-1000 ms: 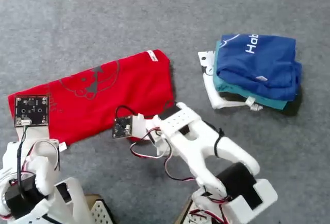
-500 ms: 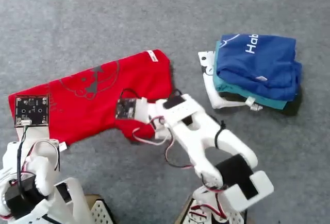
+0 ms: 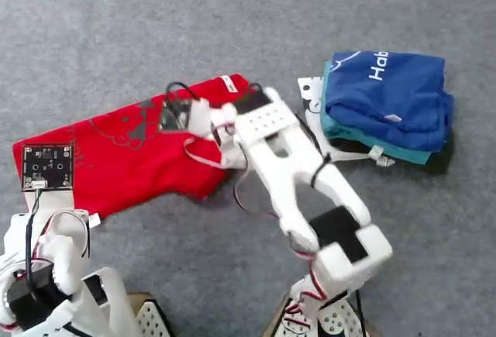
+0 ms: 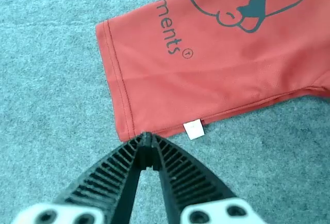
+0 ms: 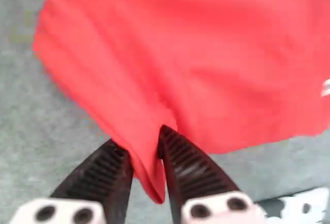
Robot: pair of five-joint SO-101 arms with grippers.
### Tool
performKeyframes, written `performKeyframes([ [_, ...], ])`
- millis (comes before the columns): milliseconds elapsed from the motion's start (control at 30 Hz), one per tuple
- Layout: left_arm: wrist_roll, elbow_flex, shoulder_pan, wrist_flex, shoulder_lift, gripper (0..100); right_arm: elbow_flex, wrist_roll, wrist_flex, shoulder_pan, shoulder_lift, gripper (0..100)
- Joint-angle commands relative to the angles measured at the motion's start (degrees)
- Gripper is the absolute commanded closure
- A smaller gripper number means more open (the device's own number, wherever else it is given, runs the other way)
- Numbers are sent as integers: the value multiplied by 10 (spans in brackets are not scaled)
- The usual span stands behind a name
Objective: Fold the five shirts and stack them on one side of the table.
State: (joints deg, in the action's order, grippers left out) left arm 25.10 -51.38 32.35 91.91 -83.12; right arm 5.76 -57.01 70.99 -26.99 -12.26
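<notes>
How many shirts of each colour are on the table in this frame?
red shirt: 1
blue shirt: 1
teal shirt: 1
white shirt: 1
dark shirt: 1
Total: 5 shirts visible; the last four lie in one stack.

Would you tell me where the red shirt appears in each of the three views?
High view: the red shirt lies left of centre on the grey table.
Left wrist view: its hem corner meets the shut left gripper.
Right wrist view: its edge is pinched in the right gripper.
Shared landmark: grey table.
</notes>
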Motion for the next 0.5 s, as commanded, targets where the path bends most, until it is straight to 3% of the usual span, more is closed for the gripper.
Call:
performKeyframes([
  [0, 3, 0, -7, -7, 1, 968, -166, -3, 32, 5, -74, 985],
  [333, 3, 0, -7, -9, 1, 968, -607, -36, 146, -4, -381, 982],
  [400, 3, 0, -7, -9, 1, 968, -692, -33, 167, -4, -432, 928],
  [467, 3, 0, -7, -9, 1, 968, -773, -11, 182, -1, -478, 801],
])
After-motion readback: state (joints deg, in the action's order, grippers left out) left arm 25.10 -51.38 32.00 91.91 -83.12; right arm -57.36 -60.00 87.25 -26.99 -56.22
